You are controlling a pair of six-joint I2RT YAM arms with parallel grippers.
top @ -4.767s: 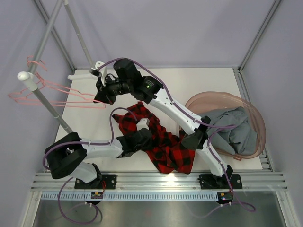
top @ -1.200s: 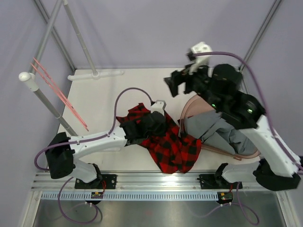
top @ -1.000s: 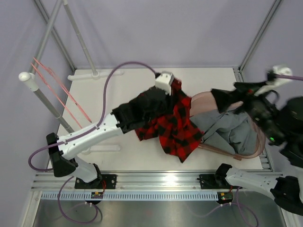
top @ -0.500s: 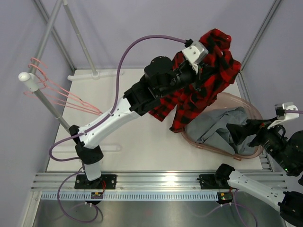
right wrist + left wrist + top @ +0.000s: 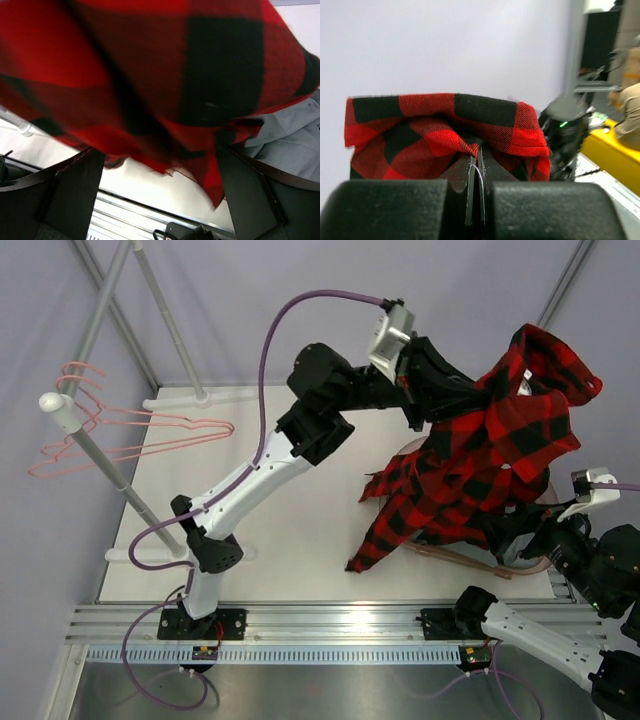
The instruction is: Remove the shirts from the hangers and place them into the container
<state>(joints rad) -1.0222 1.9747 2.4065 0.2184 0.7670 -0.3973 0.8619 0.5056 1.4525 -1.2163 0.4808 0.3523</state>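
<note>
Pinching the plaid shirt (image 5: 490, 455), the left hand (image 5: 476, 167) is fully closed.

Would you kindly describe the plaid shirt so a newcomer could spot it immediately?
Look above the round pinkish tub on the right of the table. The left gripper holds up a red-and-black plaid shirt there; the other shirt, beneath it, is plain grey.

Plaid shirt (image 5: 490, 455) hides most of the tub (image 5: 468, 562).
Beneath it, only a sliver of rim shows from above, and the right gripper (image 5: 159, 152) is mostly in view beside it. At the right wrist the plaid shirt is blurred; the grey shirt (image 5: 295, 135) beyond it is cut by the edge.
</note>
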